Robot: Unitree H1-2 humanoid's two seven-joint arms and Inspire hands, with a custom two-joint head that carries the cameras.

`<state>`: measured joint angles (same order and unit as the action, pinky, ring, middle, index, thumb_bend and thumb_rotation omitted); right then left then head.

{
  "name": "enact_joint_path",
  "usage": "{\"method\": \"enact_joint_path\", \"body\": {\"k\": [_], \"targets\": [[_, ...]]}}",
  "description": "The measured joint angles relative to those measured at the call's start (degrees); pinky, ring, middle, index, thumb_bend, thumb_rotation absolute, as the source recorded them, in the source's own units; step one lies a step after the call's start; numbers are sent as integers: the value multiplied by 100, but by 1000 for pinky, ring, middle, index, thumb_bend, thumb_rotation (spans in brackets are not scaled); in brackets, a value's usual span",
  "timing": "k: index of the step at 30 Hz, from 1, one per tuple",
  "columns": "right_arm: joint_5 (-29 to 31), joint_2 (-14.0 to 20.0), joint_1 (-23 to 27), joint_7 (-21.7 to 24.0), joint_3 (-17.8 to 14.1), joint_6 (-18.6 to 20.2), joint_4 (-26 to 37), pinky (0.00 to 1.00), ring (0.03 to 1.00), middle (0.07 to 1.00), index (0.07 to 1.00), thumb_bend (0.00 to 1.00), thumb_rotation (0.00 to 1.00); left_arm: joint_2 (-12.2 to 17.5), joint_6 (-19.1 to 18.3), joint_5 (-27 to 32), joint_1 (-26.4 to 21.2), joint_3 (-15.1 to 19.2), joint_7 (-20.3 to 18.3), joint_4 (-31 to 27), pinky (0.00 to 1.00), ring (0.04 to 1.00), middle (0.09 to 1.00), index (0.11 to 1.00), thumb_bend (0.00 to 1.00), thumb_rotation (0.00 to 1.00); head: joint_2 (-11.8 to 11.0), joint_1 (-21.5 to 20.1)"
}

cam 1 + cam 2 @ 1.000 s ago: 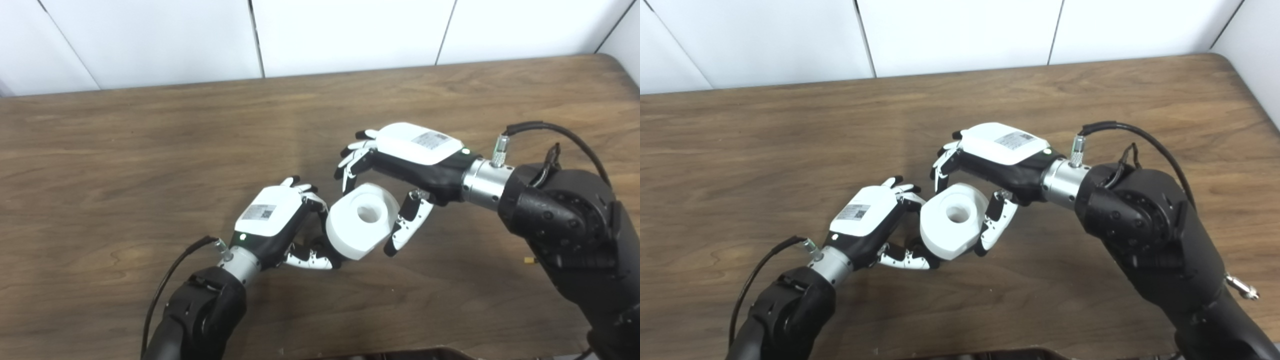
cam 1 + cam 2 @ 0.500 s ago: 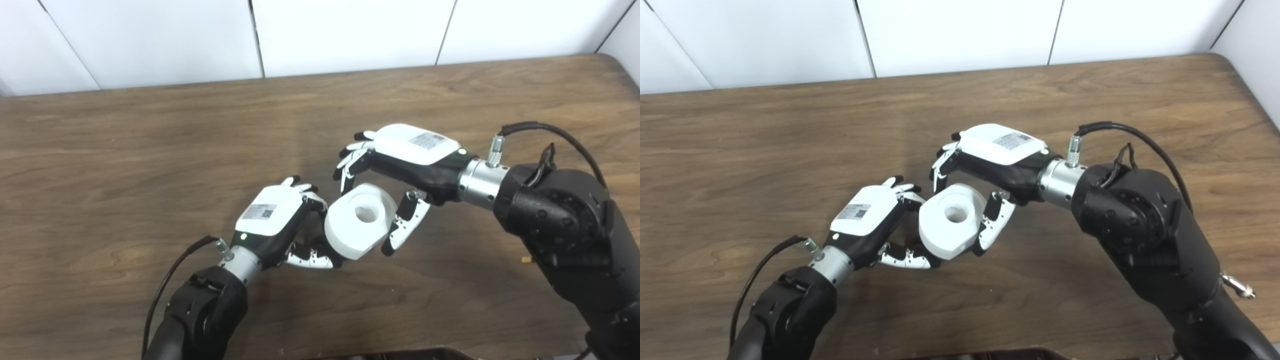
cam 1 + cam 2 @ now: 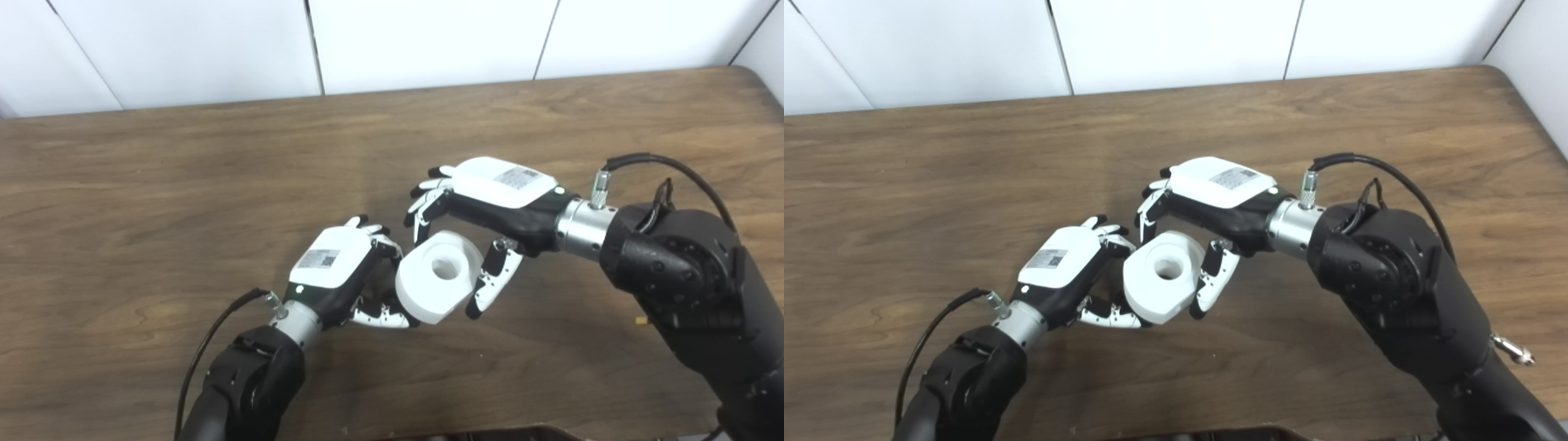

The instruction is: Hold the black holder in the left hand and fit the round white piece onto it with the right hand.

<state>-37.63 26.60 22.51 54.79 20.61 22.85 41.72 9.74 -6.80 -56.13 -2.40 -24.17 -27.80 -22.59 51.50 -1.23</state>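
The round white piece point(image 3: 438, 275), a thick ring with a centre hole, sits tilted between my two hands. My right hand point(image 3: 490, 196) arches over it, with fingers at its far edge and the thumb point(image 3: 490, 285) against its right side. My left hand point(image 3: 334, 269) is curled at the ring's left side, fingers wrapped round something dark below it. That dark part, the black holder point(image 3: 387, 300), is almost wholly hidden by the ring and the fingers. Whether the ring sits on the holder cannot be told.
The brown wooden table point(image 3: 184, 184) runs back to white wall panels point(image 3: 429, 37). A small yellowish bit point(image 3: 639, 321) sticks out from my right forearm. A dark object point(image 3: 490, 433) shows at the bottom edge.
My right hand and the white piece have shifted slightly left and down, closer against the left hand. The left hand has stayed in place.
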Motion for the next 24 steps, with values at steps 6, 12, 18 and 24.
{"method": "enact_joint_path", "body": {"k": [6, 12, 18, 24], "targets": [[-5, -2, -1, -9, 14, -70, -33, 1000, 900, 780, 480, 525, 144, -8, -45, -4, -17, -24, 4, 0, 995, 888, 801, 487, 520, 63, -26, -9], [-12, -1, -33, -71, 20, -139, -69, 1000, 901, 782, 481, 526, 142, -7, -81, -9, -39, -51, 3, 0, 997, 890, 801, 487, 520, 63, -26, 0], [-7, -1, -121, -76, 20, -256, -85, 1000, 914, 792, 482, 525, 142, -7, -84, -12, -39, -60, 5, 0, 997, 890, 800, 487, 520, 62, -35, 0], [-14, -21, -136, -82, 19, -279, -100, 1000, 910, 790, 482, 525, 142, -7, -95, -12, -41, -64, 3, 0, 996, 889, 799, 487, 520, 62, -53, 9]]}}
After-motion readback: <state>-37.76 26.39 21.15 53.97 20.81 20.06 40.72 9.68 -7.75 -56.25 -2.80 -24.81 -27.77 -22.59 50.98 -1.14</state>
